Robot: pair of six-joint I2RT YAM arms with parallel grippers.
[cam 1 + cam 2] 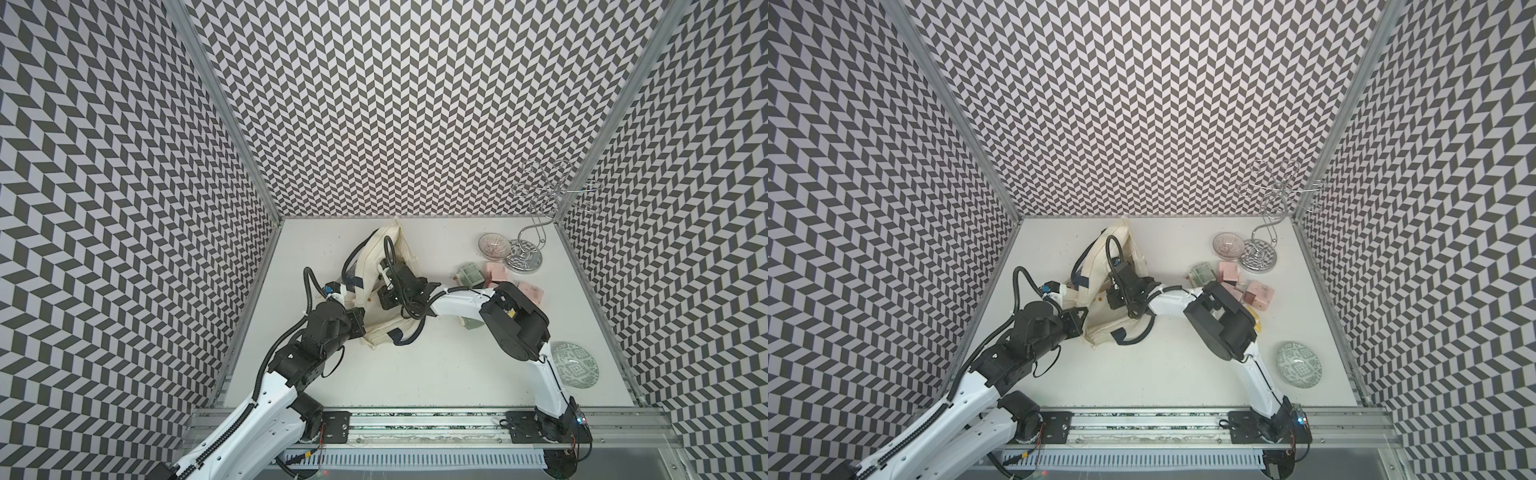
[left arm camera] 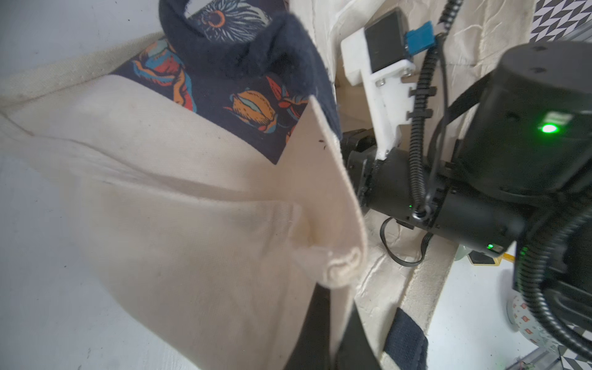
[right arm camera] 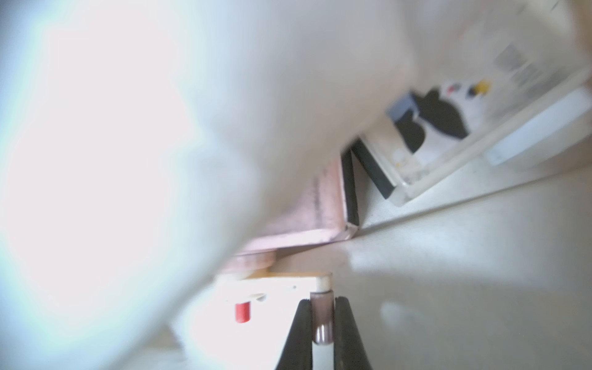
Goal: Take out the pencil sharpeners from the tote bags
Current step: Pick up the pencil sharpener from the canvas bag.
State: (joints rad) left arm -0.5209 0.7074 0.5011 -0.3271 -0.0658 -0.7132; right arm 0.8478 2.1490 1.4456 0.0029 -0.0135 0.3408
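1. My left hand (image 2: 336, 323): pressed together, pinching the tote bag (image 2: 192, 224) by its canvas rim.
2. My right hand (image 3: 323, 302): inside the bag, pinching the crank knob (image 3: 323, 317) of a cream sharpener (image 3: 282, 283).
3. Printed pack (image 3: 448, 128) ahead of it: text too blurred to read.
4. Pink sharpener (image 3: 323, 205) just past my right fingertips. Green sharpener (image 1: 469, 272) sits on the tabletop (image 1: 415, 374), back by my right forearm.

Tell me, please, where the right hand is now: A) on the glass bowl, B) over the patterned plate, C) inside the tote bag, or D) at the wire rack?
C: in a top view the right arm runs into the tote bag, and its wrist view shows the right hand shut on the knob of a pencil sharpener.
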